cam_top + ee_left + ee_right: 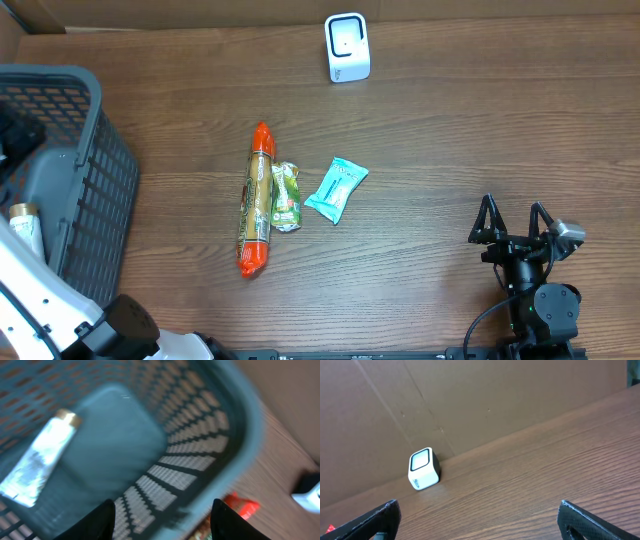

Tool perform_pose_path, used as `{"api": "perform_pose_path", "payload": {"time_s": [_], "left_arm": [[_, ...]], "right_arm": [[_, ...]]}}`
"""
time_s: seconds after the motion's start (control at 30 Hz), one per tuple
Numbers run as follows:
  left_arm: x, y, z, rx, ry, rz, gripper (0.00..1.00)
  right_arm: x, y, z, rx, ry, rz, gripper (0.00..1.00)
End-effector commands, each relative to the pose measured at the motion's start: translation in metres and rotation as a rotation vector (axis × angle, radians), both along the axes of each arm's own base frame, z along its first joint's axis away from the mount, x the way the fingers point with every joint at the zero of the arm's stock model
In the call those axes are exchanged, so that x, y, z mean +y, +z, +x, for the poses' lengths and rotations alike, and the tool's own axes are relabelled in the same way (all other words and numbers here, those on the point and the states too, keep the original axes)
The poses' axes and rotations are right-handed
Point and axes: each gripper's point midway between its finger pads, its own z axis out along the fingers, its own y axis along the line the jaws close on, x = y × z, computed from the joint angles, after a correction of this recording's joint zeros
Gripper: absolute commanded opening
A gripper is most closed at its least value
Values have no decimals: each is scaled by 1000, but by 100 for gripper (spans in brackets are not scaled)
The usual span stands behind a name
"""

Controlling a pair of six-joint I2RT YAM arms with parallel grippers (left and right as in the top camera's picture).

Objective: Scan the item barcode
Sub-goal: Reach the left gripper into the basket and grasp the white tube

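Bench (450, 130) of brown wood fills the overhead view. A white scanner (347, 47) stands at the far edge, about in the middle. Three goods lie side by side near the centre of the bench. They are a long pack (258, 213) with orange ends, a small green packet (286, 197) touching its right side, and a teal packet (336, 188) just beside that one, a little apart. A grey basket (85, 170) stands at the left edge, with a tube (25, 228) in it. The right gripper (513, 222) is near the front right corner, well apart from the goods, its fingers spread wide and empty. The white left arm (45, 300) shows at the front left corner.

The left wrist view is blurred. We look down into the basket (235, 420), where the tube (42, 460) with a gold cap lies on the bottom. The left gripper (160, 520) hangs above the basket wall. Its two dark fingers (102, 522) stand apart and nothing is between them. Outside the basket we see one orange end of the long pack (241, 505).

In the right wrist view the scanner (424, 469) stands at the far edge of the bench (545, 475), close to a cardboard wall (470, 400). The right gripper (479, 510) is wide open, one finger at each lower corner, and holds nothing.
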Motion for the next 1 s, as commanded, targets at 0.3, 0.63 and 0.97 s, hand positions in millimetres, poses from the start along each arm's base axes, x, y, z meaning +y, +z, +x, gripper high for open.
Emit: {"api": "perform_pose_path", "payload": {"time_s": [0.3, 0.63, 0.97], "left_arm": [[86, -76, -49, 279, 208, 167, 60], [102, -169, -49, 455, -62, 288, 80], [123, -205, -40, 452, -172, 426, 82]], "right_arm": [[0, -4, 0, 4, -5, 5, 100], [0, -4, 0, 4, -5, 5, 100], [0, -4, 0, 4, -5, 5, 100]]}}
